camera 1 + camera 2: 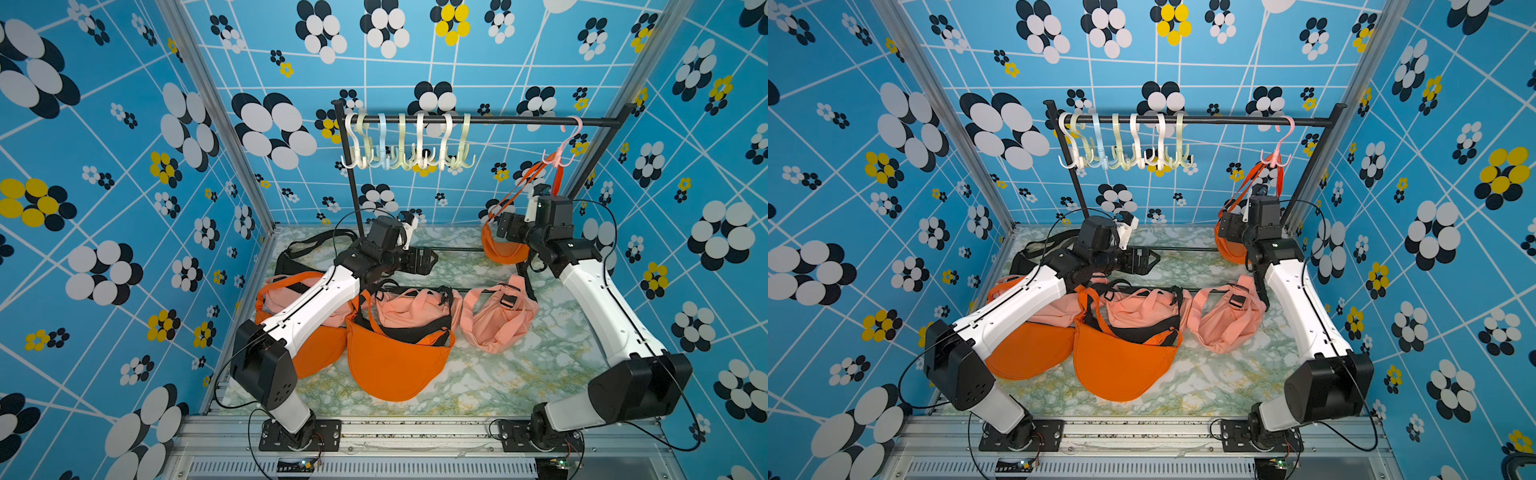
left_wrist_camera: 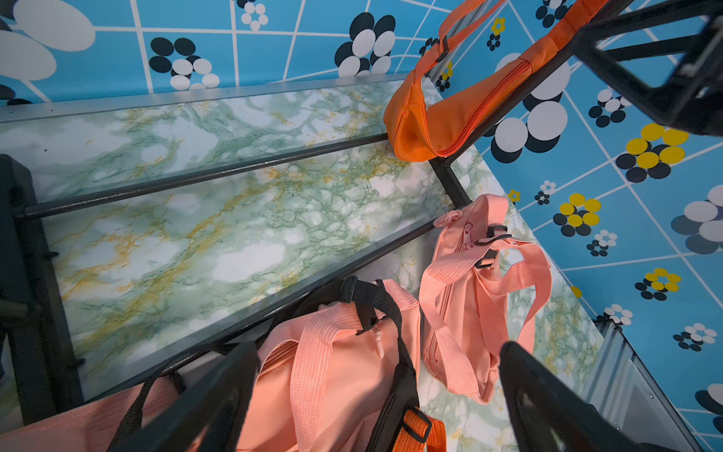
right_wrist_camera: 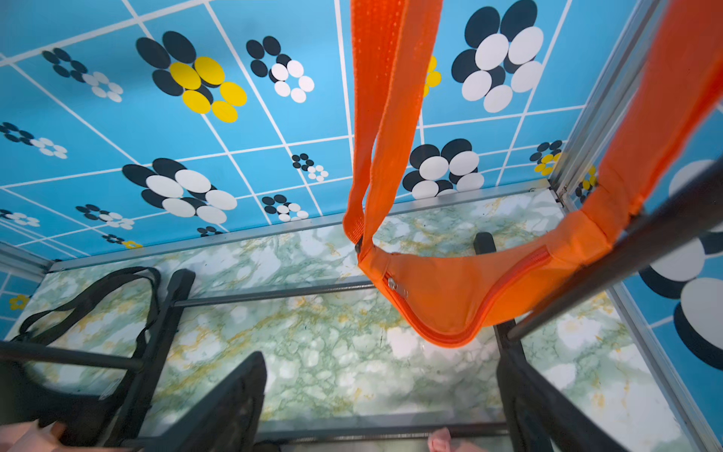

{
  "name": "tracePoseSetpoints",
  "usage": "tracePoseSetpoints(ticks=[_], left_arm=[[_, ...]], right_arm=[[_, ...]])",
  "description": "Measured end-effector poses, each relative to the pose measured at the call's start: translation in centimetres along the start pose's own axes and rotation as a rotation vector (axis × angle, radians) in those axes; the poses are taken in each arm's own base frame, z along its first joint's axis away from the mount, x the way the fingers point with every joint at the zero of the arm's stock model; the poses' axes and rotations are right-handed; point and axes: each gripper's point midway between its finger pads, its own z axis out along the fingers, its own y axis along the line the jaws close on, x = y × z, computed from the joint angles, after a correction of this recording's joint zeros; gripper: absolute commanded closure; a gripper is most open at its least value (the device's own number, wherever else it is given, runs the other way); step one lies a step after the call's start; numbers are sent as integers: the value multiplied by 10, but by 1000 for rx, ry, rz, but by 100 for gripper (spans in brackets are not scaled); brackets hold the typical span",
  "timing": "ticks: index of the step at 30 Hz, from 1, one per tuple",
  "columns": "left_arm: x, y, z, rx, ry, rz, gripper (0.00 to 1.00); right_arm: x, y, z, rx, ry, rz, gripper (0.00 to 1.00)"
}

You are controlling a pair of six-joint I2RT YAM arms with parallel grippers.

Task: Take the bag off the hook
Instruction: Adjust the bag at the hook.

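Right gripper stands wide and empty beside the orange fabric crescent bag, which hangs by its strap from the pink plastic hook; I'd pinch the strap high, then lift upward.

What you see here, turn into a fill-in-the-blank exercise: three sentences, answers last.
1. The hook carrying the hanging orange bag is ____ in colour.
2. The right gripper near that bag has its jaws ____.
3. The black bag lies on the robot's ____ side of the table.
Missing words: pink; open; left.
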Motion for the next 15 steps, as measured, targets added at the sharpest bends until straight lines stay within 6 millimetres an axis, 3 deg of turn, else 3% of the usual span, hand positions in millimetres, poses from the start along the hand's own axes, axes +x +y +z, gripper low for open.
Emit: tracePoseSetpoints(ticks=[5, 9, 10, 11, 13, 15], left_arm=[[-13, 8, -2, 12, -44, -35, 1], [-11, 24, -1, -4, -56, -85, 1], [-9, 28, 0, -9, -53, -95, 1], [-8, 31, 0, -12, -49, -105, 1], [-8, 32, 0, -11, -50, -115, 1], [-8, 32, 0, -11, -50, -121, 1]], right_arm=[[2, 6, 57, -5, -31, -7, 10], [-5, 14, 83, -34, -80, 11, 20], [-10, 16, 88, -43, -99, 20, 26], [-16, 20, 93, -57, -118, 23, 40], [-29, 28, 99, -96, -147, 42, 78], [-43, 38, 102, -138, -173, 59, 96]])
